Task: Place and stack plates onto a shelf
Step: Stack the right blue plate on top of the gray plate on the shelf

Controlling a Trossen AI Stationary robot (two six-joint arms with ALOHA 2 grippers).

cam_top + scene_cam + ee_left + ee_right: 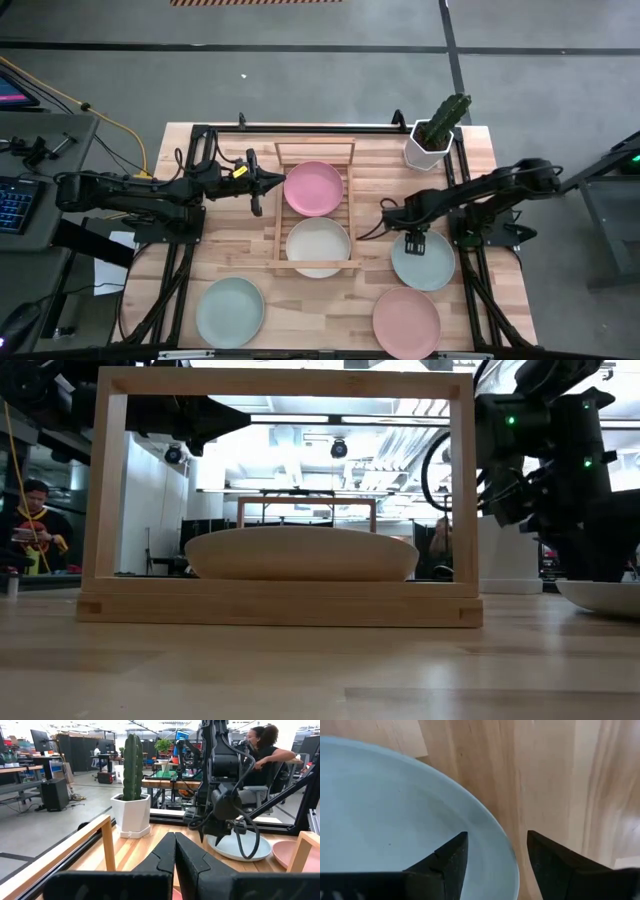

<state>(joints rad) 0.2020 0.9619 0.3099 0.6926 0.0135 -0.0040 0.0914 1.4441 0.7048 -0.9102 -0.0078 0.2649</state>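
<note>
The wooden slatted shelf stands mid-table. A pink plate lies in its far half and a cream plate in its near half. A mint plate lies flat on the table to the shelf's right. My right gripper is open above this plate's far rim, pointing down. One finger is over the plate's inside and one beyond the rim. My left gripper is shut, level, at the shelf's left side beside the pink plate. My right gripper comes from above at the mint plate's rim, with one finger inside the rim and the other outside it. I cannot tell whether either finger touches the plate. The plate lies flat on the table.
A second mint plate lies near the table's near-left edge and a pink plate near its near-right edge. A white pot with a cactus stands at the far right corner. People sit in the room beyond.
</note>
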